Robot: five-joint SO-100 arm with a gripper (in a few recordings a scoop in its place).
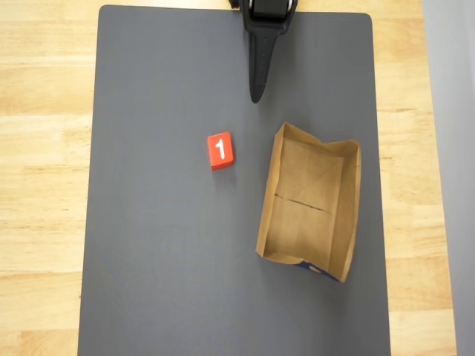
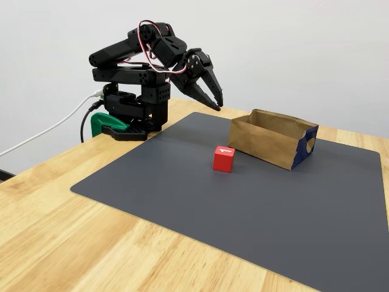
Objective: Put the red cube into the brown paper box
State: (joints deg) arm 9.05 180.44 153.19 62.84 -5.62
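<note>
The red cube (image 1: 220,150) (image 2: 223,159) rests on the dark mat with a white 1 on its top face. To its right in the overhead view lies the brown paper box (image 1: 353,200) (image 2: 262,145), open-topped and empty, with a fold line across its floor and a blue mark at one end. My black gripper (image 1: 257,96) (image 2: 216,104) hangs in the air at the mat's far edge, fingers together and holding nothing. It is well away from both the cube and the box.
A dark grey mat (image 1: 163,259) (image 2: 243,219) covers most of the wooden table (image 1: 44,185) (image 2: 73,243). The arm's base (image 2: 130,109) stands clamped at the table's back edge, with cables trailing off to the left.
</note>
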